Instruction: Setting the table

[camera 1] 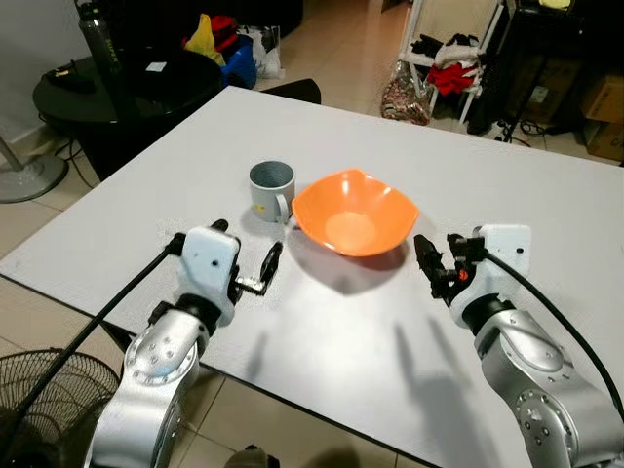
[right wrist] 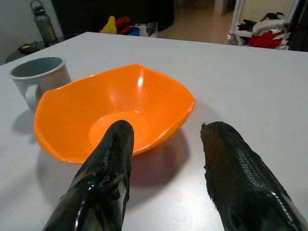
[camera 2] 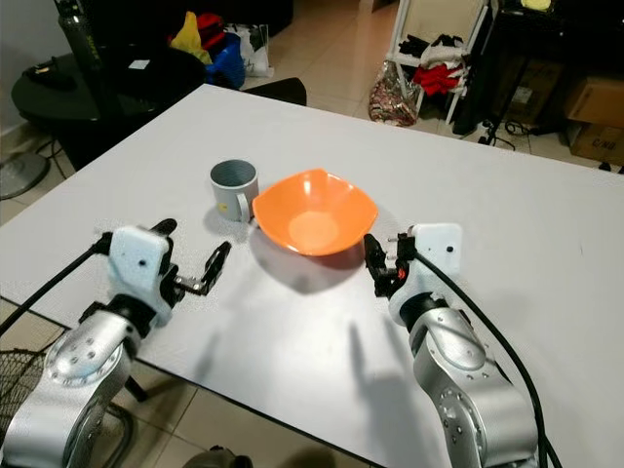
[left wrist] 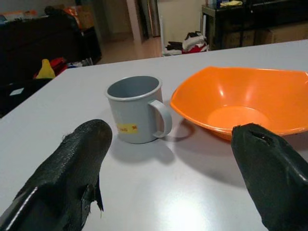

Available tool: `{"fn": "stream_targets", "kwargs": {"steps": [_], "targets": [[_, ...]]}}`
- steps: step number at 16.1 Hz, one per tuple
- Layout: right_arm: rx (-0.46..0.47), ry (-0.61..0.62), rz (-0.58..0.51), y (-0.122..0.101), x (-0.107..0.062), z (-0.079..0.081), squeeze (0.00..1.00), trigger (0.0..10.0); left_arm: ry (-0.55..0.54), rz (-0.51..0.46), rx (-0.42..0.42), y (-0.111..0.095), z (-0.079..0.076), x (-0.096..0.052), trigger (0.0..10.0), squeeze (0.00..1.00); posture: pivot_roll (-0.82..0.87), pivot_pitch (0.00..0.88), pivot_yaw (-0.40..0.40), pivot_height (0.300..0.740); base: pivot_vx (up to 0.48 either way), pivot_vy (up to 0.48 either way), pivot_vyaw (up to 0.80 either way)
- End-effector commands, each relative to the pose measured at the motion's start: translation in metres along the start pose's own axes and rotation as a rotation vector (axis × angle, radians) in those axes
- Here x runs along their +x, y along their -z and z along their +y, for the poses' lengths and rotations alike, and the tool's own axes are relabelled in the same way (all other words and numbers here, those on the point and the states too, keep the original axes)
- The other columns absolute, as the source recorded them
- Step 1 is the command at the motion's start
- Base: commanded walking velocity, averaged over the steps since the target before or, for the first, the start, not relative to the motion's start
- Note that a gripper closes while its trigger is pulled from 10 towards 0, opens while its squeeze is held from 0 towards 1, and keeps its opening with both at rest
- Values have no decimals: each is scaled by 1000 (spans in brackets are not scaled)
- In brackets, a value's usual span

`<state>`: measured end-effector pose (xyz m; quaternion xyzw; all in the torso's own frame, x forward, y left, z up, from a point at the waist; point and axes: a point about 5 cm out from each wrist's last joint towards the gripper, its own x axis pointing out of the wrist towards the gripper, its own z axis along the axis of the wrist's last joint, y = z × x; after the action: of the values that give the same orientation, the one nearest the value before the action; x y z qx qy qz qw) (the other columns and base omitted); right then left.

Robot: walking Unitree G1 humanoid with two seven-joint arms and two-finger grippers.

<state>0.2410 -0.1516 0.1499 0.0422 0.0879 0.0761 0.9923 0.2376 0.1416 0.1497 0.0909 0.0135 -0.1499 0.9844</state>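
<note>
Both grippers hover above the white table (camera 1: 546,185) with their black fingers spread and nothing between them. On the robot's left, the left gripper (camera 1: 246,255) sits near the table's front edge, its fingers wide apart; from its wrist camera one finger (left wrist: 72,173) lines up left of the grey mug (left wrist: 135,108) and the other below the rim of the orange bowl (left wrist: 240,101), with bare tabletop in the gap. Neither finger touches mug or bowl. The right gripper (camera 1: 437,261) is set just beside the bowl's right-hand side, also released, with a narrower gap than the left. In its wrist view one fingertip (right wrist: 118,139) overlaps the bowl's near rim, though whether it actually touches cannot be told; the other finger (right wrist: 231,154) points over bare table past the bowl.

The orange bowl, four-cornered and empty, stands upright about midway between the table's left and right edges, closer to the front edge than the back. The grey mug stands upright just beside the bowl on the bowl's left, its handle turned toward the bowl and very near its rim; a small yellow label shows on its side. Off the table's far left corner stands a dark round side table (camera 1: 107,88) with a bottle (camera 1: 97,34) on it.
</note>
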Motion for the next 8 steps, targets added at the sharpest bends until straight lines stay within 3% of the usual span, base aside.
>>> {"fn": "stream_targets", "kwargs": {"steps": [1, 8], "targets": [[-8, -4, 5, 4, -1, 3, 0, 10000, 7, -14, 10, -3, -1, -3, 10000, 0, 135, 0, 3, 740, 0, 0, 0], [-29, 11, -13, 8, -2, 1, 0, 10000, 24, -8, 18, -1, -5, -4, 10000, 0, 124, 0, 10, 740, 0, -291, 0]]}}
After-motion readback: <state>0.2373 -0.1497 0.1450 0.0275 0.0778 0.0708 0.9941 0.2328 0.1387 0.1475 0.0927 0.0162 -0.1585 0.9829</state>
